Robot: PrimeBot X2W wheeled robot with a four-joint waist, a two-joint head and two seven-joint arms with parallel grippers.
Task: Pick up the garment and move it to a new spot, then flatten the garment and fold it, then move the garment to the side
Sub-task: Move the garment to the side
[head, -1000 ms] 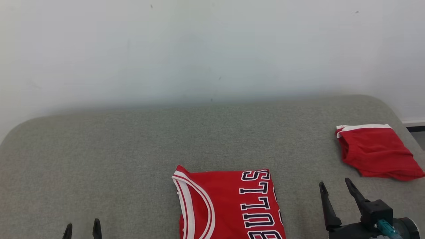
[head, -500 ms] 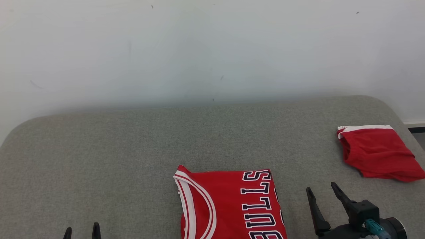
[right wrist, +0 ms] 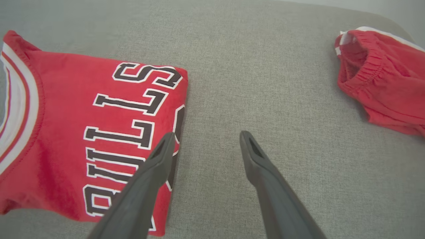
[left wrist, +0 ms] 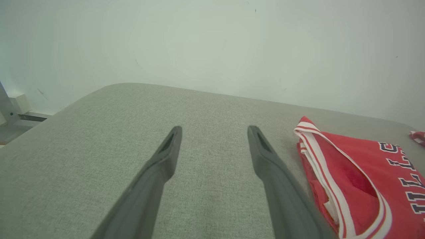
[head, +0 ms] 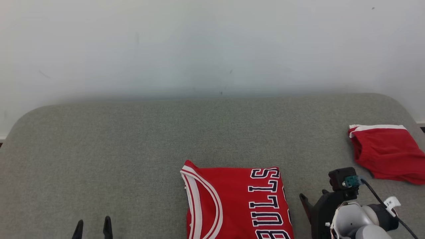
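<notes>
Noted a folded red sleeveless jersey with white-striped neckline and black "BULLS" lettering (head: 232, 202) lying flat at the near middle of a grey fabric-covered table (head: 132, 149), cut off at its near end by the head view's bottom edge. Logged a crumpled pair of red shorts with a white waistband (head: 388, 152) at the table's right side, well apart from the jersey. Found the left gripper (left wrist: 214, 131) low at the left over bare fabric, jaws released and holding nothing, with the jersey's neckline off to its right. Found the right gripper (right wrist: 206, 136) just beside the jersey's right folded edge, jaws spread wide and empty, one finger overlapping the lettered edge in the wrist view, the other over bare table. Could not tell whether either touched the surface. Saw a plain pale wall (head: 199, 43) behind the table.
</notes>
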